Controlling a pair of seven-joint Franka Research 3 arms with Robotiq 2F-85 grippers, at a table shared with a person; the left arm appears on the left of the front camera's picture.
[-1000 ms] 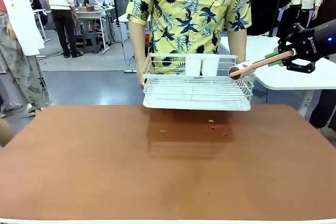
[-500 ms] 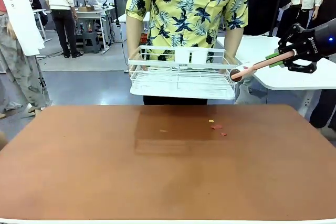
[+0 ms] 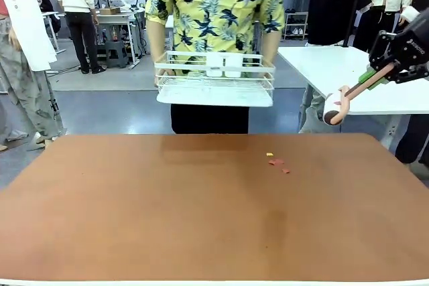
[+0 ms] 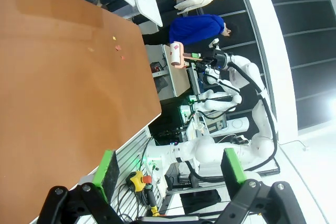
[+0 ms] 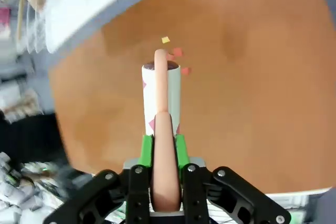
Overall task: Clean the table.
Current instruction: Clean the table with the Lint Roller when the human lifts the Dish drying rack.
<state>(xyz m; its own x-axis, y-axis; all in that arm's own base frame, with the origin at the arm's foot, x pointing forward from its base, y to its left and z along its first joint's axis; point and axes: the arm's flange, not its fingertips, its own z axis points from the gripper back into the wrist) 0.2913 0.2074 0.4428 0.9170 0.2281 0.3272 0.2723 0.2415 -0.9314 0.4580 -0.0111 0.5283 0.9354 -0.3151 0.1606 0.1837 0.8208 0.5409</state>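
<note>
Unfinished: paper scraps point(image 3: 277, 162) on surface point(image 3: 134, 219), just right of centre; right tool point(image 5: 163, 142) clamped on lint roller point(image 5: 161, 95), aloft; left tool point(image 4: 169, 157) spread, empty.

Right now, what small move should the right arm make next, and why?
Probably lower the right end effector so its gripped lint roller meets the small scraps on the table; the roller hangs in the air, apart from them.

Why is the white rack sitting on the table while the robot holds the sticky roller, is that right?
Not quite. The rack isn't on the table; the person holds it up in the air, as the front view shows. The right gripper does hold the roller.
</note>
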